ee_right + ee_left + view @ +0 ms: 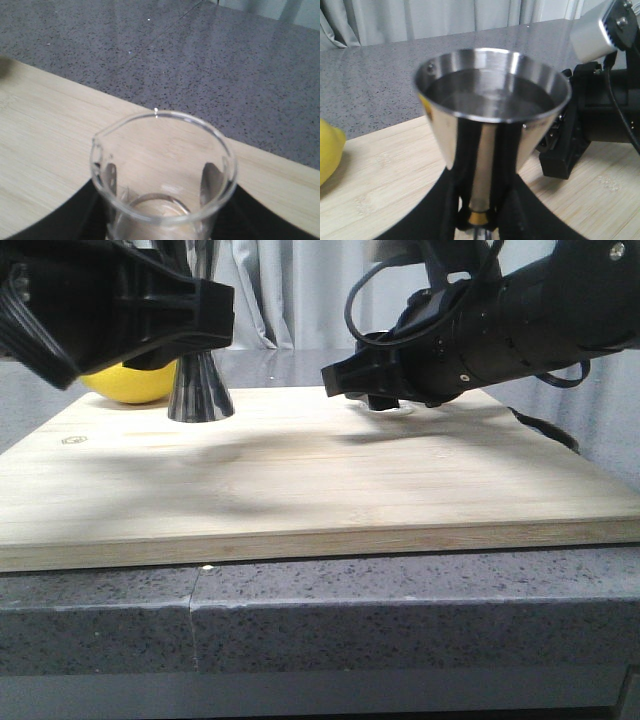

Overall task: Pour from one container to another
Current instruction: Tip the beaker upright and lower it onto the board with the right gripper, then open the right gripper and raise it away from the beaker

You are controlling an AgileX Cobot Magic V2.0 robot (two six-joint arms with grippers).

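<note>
My left gripper is clamped on the jigger at its waist, held upright above the board. My right gripper has the upright beaker between its jaws, apparently gripped.

Both arms matte black w/ chunky, angular plastic housings. Right arm carries looping black cables and a silver screw; a light grey box is mounted on it.
</note>
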